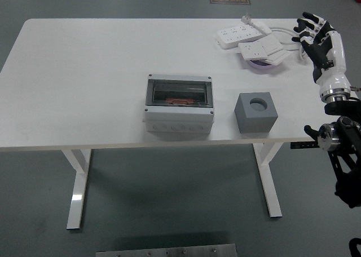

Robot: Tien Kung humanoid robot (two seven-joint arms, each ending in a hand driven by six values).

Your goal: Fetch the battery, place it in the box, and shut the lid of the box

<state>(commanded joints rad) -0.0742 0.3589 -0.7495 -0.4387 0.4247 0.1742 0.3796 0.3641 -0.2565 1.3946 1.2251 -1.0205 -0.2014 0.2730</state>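
The box [179, 103] is lying with its long axis left-to-right, while nothing is being held by the spread-fingered right hand [317, 36]

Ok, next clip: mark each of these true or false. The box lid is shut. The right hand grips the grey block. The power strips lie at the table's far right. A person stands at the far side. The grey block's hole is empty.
1. True: the box has its clear lid down.
2. False: the right hand is open at the table's right edge, apart from the grey block.
3. True: the power strips lie at the far right.
4. False: no person shows.
5. True: nothing is seen in the hole.
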